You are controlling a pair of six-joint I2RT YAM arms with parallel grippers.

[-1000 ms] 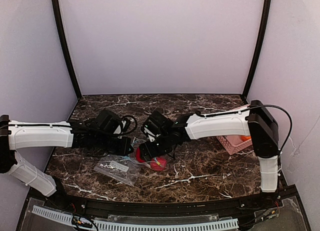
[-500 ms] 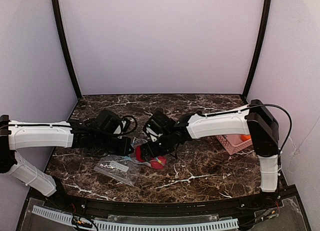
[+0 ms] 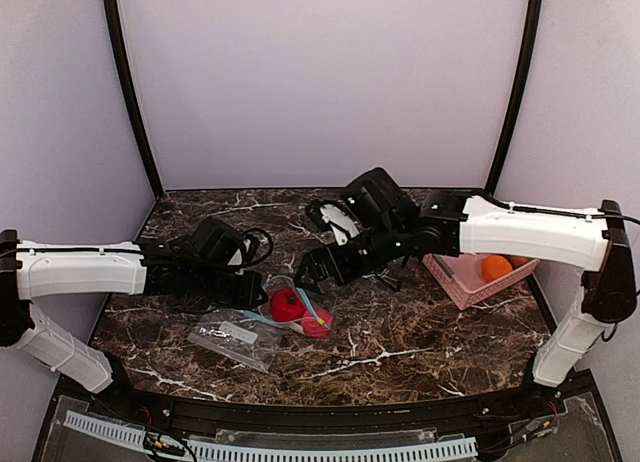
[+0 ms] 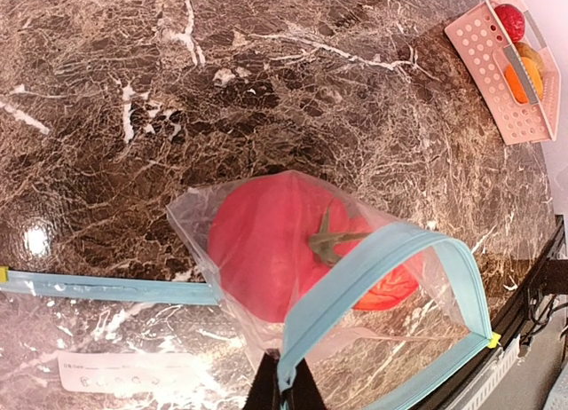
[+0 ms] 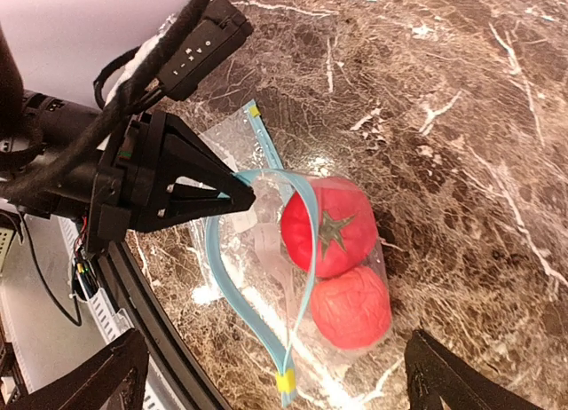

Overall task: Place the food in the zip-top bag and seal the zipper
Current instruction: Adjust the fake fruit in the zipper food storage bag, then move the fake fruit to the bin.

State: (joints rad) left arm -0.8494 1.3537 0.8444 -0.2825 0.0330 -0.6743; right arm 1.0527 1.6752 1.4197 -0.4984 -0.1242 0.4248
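The clear zip-top bag [image 3: 296,315] lies at mid-table with its mouth held open. Two red pieces of food are inside: a tomato with a green stem [image 5: 330,229] and a rounder red one [image 5: 351,307]. My left gripper [image 4: 284,394] is shut on the teal zipper [image 4: 355,277] at the rim. My right gripper [image 5: 277,337] is open and empty, hovering above and behind the bag [image 5: 266,250]. In the top view the right gripper [image 3: 312,272] is just right of the left gripper [image 3: 262,298].
A pink slatted basket [image 3: 455,282] stands at the right and holds an orange piece [image 3: 495,267]. The left wrist view shows a red piece [image 4: 508,19] and a brown-tan one [image 4: 533,53] in it too. A second flat clear bag with a white label [image 3: 235,339] lies front-left.
My right gripper has lifted off the bag's mouth and drawn back to the right, its jaws spreading wider. Both red pieces stay in the bag. The left arm has not moved.
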